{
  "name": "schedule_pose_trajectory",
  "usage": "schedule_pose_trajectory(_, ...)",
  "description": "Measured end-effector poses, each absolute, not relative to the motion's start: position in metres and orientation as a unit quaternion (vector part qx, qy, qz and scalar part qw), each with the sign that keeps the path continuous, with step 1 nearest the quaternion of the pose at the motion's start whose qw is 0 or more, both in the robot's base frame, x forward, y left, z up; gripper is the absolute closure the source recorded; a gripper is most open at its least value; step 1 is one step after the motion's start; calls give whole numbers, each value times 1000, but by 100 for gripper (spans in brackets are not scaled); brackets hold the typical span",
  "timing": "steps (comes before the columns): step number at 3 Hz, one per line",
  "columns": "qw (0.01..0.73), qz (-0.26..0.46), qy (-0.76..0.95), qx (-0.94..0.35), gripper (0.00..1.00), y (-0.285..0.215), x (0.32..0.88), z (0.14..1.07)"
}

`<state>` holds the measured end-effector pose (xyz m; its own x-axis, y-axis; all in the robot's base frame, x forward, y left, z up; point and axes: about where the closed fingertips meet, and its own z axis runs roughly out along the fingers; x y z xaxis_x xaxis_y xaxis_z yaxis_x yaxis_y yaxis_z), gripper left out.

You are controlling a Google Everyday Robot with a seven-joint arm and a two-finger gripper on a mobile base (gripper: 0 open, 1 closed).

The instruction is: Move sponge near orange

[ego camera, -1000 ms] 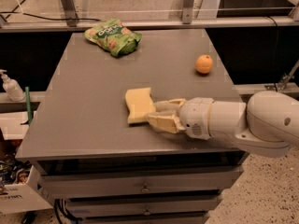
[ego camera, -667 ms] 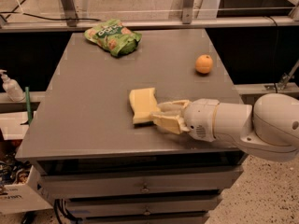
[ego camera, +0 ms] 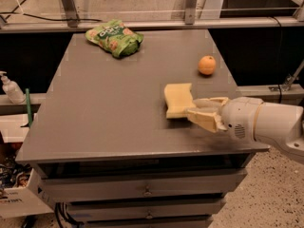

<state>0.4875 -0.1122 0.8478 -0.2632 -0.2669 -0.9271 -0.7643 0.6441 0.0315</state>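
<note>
The pale yellow sponge [ego camera: 177, 99] is held just above the right side of the grey table [ego camera: 109, 108]. My gripper [ego camera: 193, 107] reaches in from the right and is shut on the sponge's right edge, with one pale finger [ego camera: 207, 119] at its lower right corner. The orange [ego camera: 206, 65] sits on the table behind the sponge and slightly to the right, about one sponge length away and apart from it.
A green crinkly snack bag [ego camera: 114, 37] lies at the table's far left. A metal rail [ego camera: 152, 23] runs behind the table. The table's right edge is close to my white arm [ego camera: 266, 122]. A spray bottle [ego camera: 10, 88] stands off the table at the left.
My gripper has moved to the right and slightly back, taking the sponge with it. The sponge is now closer to the orange. The orange and the bag have not moved.
</note>
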Motion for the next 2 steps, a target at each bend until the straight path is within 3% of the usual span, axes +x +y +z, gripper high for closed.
schedule_pose_trajectory(2, 466, 210, 808, -294, 100, -196, 498, 833)
